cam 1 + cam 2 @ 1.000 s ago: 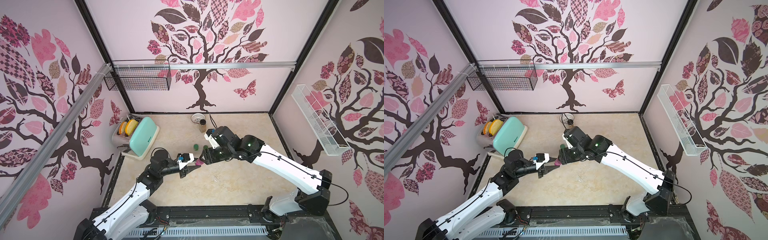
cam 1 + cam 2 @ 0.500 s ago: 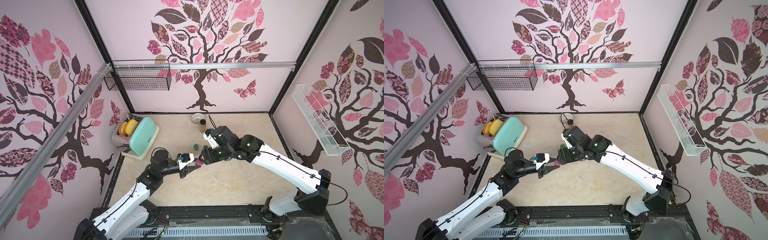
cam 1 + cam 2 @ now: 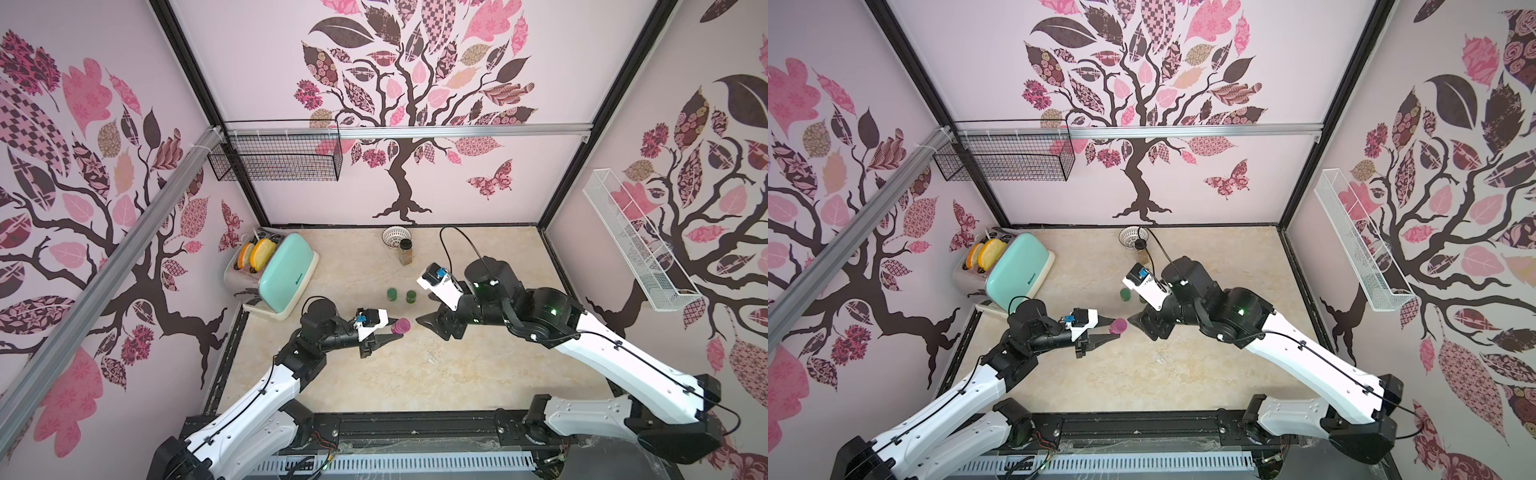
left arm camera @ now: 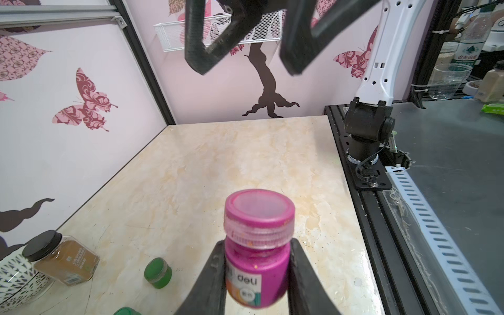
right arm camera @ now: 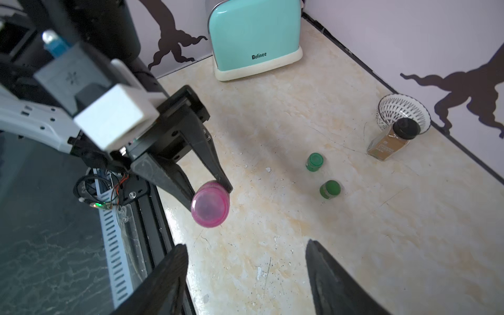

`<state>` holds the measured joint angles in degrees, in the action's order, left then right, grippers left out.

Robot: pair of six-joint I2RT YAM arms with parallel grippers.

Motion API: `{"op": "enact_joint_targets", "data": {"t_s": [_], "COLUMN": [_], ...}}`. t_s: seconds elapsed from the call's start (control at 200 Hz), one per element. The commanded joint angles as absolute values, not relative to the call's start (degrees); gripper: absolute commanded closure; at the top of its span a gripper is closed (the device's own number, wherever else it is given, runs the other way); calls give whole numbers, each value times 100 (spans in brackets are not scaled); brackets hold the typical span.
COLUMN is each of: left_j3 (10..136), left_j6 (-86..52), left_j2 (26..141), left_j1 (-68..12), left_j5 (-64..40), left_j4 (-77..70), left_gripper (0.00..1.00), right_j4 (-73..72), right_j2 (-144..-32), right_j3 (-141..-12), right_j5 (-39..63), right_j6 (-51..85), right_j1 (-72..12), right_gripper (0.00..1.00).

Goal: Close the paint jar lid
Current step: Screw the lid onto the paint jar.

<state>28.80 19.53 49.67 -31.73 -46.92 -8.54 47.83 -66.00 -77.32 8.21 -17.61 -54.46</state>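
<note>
A magenta paint jar [image 4: 257, 272] with its pink lid [image 4: 259, 215] sitting on top is held above the table. My left gripper [image 3: 397, 330] is shut on the jar's body, below the lid, with a finger [image 4: 215, 261] on each side. Both top views show the paint jar [image 3: 401, 325] [image 3: 1118, 326] at the left gripper [image 3: 1113, 331]. My right gripper [image 3: 430, 326] [image 3: 1142, 328] hovers just right of the jar, open and empty. In the right wrist view the lid [image 5: 210, 204] faces the open right gripper [image 5: 245, 245] with a gap between them.
Two small green jars [image 3: 392, 294] [image 3: 411, 296] stand on the table behind the grippers. A spice jar [image 3: 405, 252] and a white basket bowl [image 3: 395, 236] sit near the back wall. A mint toaster [image 3: 282, 274] stands at the left edge.
My right gripper has let go of the lid and drawn back a little to the right, its jaws slightly wider. The left gripper and jar have stayed put.
</note>
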Motion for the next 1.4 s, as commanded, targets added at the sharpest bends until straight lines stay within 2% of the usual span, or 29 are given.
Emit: {"op": "enact_joint_targets", "data": {"t_s": [0.0,0.28,0.395,0.67,0.82,1.235,1.396], "left_j3": [2915,2977,3002,3002,3004,2997,2999], "left_j6": [1969,2101,2155,2205,2214,2215,2224], "left_j2": [5016,5121,5127,5109,5104,5101,5097], "left_j1": [-3206,-3217,-3225,-3227,-3237,-3239,-3242], "left_j5": [-5058,-5256,-5188,-5141,-5142,-5133,-5132], "left_j4": [-997,-721,-635,-593,-598,-597,-596], "left_gripper": [77,76,76,76,76,76,76], "right_j4": [4505,4501,4403,4420,4371,4359,4408], "right_j2": [-6392,-6792,-6981,-7205,-7288,-7400,-7457], "right_j3": [-7325,-7437,-7492,-7566,-7596,-7635,-7673], "right_j5": [1391,1683,1800,1940,1815,1820,1776], "right_j6": [-3726,-4492,-4521,-4640,-4654,-4557,-4460], "right_j1": [-5465,-5495,-5502,-5605,-5634,-5651,-5651], "right_gripper": [28,31,36,37,41,57,70]}}
